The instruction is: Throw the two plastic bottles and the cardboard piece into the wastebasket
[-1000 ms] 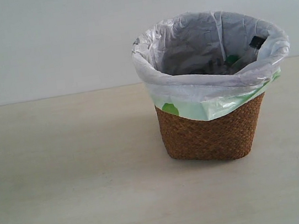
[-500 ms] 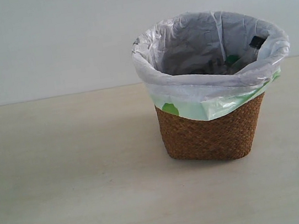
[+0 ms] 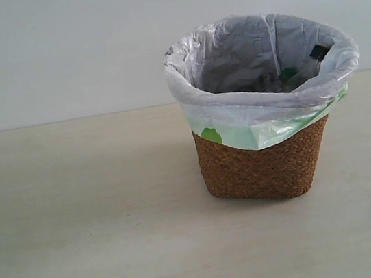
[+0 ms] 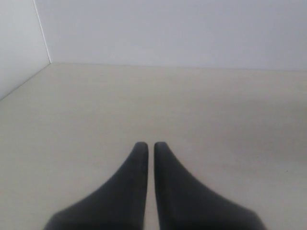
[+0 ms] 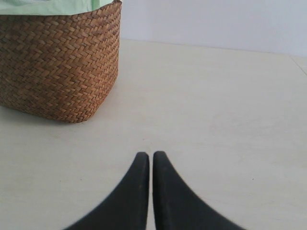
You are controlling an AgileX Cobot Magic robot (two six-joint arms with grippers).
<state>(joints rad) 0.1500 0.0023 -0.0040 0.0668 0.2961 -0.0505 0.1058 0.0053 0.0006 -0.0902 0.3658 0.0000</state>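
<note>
The brown wicker wastebasket (image 3: pixel 264 166) stands on the table, right of centre in the exterior view, lined with a white bag with green print (image 3: pixel 258 111). Inside it, near the right rim, a black cap (image 3: pixel 319 52) and a bit of green (image 3: pixel 288 73) of the bottles show; the rest of them is hidden. The cardboard piece is hidden. Neither arm appears in the exterior view. My left gripper (image 4: pixel 147 144) is shut, empty, over bare table. My right gripper (image 5: pixel 146 155) is shut, empty, a short way from the wastebasket (image 5: pixel 60 67).
The pale table (image 3: pixel 79 216) ends at a light wall (image 3: pixel 56 53) behind. In the left wrist view a wall corner (image 4: pixel 48 60) borders the table.
</note>
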